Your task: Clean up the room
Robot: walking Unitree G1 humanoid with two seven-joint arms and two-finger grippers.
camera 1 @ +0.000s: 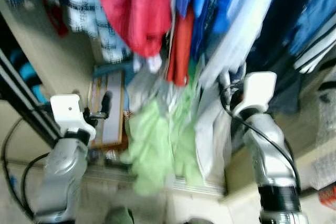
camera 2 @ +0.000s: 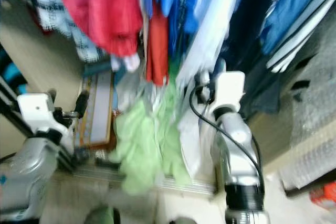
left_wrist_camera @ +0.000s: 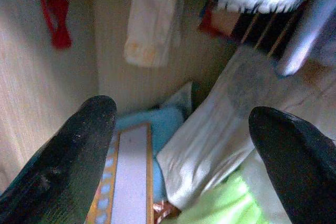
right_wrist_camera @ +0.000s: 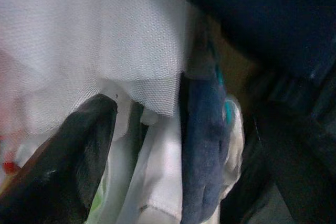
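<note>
Left arm: I see it raised from the lower left, silver forearm angled up, white wrist block on top, reaching toward the open wardrobe.
Left claw (left_wrist_camera: 181,145): fingers spread wide with nothing between them, pointing into the wardrobe's lower left corner, above the framed board (camera 1: 107,109).
Right arm: raised on the right, forearm upright, a black cable looping along it, the wrist pushed in among the hanging clothes.
Right claw (right_wrist_camera: 184,166): I see two dark fingers standing apart, white mesh fabric (right_wrist_camera: 89,51) and a dark blue garment (right_wrist_camera: 202,145) just ahead of them; I cannot tell whether either finger touches cloth.
Hanging clothes: red jacket (camera 1: 137,9), blue shirts (camera 1: 210,3), a checked garment (camera 1: 86,3) and a pale grey-white shirt (camera 1: 247,35) hang on the rail, packed close.
Green garment (camera 1: 157,145): hangs low between my two arms, its lower end down at the wardrobe's sliding track (camera 1: 205,184).
Framed board: leans at the wardrobe's lower left, beside the beige side wall (camera 1: 58,61).
Writing: none I can read; the head views are blurred.
</note>
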